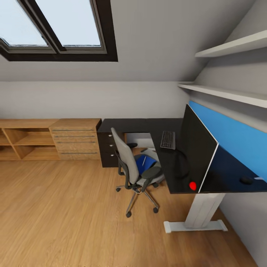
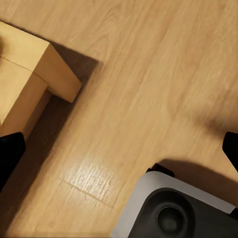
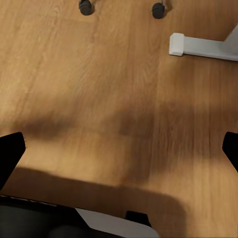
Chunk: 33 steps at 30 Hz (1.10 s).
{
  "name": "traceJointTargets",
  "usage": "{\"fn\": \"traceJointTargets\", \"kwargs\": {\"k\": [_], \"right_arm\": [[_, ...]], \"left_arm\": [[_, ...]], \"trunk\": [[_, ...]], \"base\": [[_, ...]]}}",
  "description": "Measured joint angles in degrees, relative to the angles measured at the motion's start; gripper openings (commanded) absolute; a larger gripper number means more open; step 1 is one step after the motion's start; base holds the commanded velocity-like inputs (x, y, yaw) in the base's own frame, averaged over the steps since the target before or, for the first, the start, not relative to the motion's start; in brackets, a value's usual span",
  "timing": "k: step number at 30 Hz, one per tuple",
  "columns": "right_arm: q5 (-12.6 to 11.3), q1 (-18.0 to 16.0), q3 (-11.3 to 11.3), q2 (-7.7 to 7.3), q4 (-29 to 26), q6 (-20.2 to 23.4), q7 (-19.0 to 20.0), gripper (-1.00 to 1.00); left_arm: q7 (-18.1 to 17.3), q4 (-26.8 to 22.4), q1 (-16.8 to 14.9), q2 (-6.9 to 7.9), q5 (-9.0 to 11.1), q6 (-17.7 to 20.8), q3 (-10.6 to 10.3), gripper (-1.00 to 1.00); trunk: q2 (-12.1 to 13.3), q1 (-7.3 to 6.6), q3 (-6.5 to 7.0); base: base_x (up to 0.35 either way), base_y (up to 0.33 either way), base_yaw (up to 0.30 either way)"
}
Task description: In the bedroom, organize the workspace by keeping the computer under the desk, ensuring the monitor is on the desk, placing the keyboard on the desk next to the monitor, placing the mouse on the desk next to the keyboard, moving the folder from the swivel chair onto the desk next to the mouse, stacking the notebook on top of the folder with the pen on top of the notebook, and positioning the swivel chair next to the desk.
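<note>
The wide black-fronted monitor (image 1: pixel 196 148) and slim dark keyboard (image 1: pixel 168 139) already sit on the long black bench (image 1: pixel 148 125). The thin blue folder (image 1: pixel 142 162) lies on the grey swivel chair (image 1: pixel 131 163) (tucked near the bench), not yet moved. Light wooden cabinets (image 1: pixel 48 139) stand side by side. Both claws hang released over wooden floor (image 1: pixel 66 215), holding nothing.

We are looking at a home attic room fitted out as a study: a skylight (image 1: pixel 55 26) set in the sloping ceiling, a wood plank floor (image 1: pixel 66 222), low wooden cabinets (image 1: pixel 48 139), wall shelves (image 1: pixel 230 70), and a black corner worktop (image 1: pixel 148 126) with a swivel chair (image 1: pixel 133 167).
</note>
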Motion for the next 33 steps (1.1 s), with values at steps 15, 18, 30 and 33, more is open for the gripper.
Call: {"fn": "traceJointTargets", "kwargs": {"k": [15,18,30,33], "right_arm": [[0.0,0.0,0.0,0.00,0.0,0.0,0.0,1.00],[0.0,0.0,0.0,0.00,0.0,0.0,0.0,1.00],[0.0,0.0,0.0,-0.08,0.0,0.0,0.0,1.00],[0.0,0.0,0.0,-0.14,-0.1,-0.1,0.0,1.00]], "left_arm": [[0.0,0.0,0.0,-0.02,0.0,0.0,0.0,1.00],[0.0,0.0,0.0,-0.02,0.0,0.0,0.0,1.00],[0.0,0.0,0.0,-0.02,0.0,0.0,0.0,1.00],[0.0,0.0,0.0,-0.02,0.0,0.0,0.0,1.00]], "trunk": [[0.0,0.00,-0.89],[0.0,0.00,-1.06],[0.0,0.00,-1.19],[0.0,0.00,-1.20]], "base": [[0.000,0.076,0.213],[0.000,0.279,0.154],[0.000,0.087,0.028],[0.000,0.004,0.001]]}}
